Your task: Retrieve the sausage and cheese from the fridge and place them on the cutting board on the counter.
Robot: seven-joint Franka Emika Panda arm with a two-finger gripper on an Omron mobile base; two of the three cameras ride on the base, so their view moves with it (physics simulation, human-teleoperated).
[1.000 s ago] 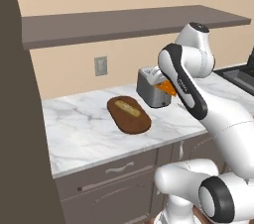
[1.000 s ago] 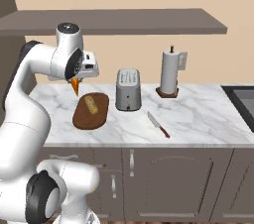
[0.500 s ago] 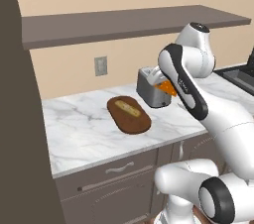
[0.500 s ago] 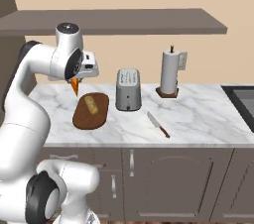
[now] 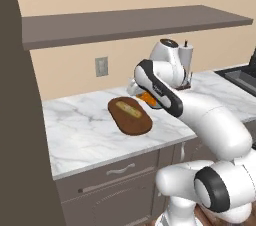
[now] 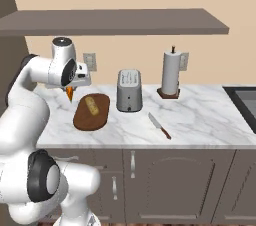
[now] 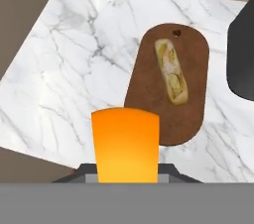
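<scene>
Now, from the left base camera, I see the end effector [image 5: 143, 95] clamped on the cheese [image 5: 147, 98] above the worktop [image 5: 80, 130], beside the cutting board [image 5: 135, 120]. From the right, the wedge points down; a toaster [image 6: 129, 90] stands beyond. Through the hand camera, a tan lumpy food item [image 7: 172, 72] lies lengthwise on the board.

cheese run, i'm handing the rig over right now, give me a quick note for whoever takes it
Gripper: shut on the cheese, held in the air above the counter, at the near end of the board.
Board: lies flat on the counter left of the toaster; a tan-yellow lumpy food item lies on it. Knife and paper towel roll sit further right.
Done: cheese fetched and brought to the board.
Left: set the cheese on the board. The sausage is already on the board.
</scene>
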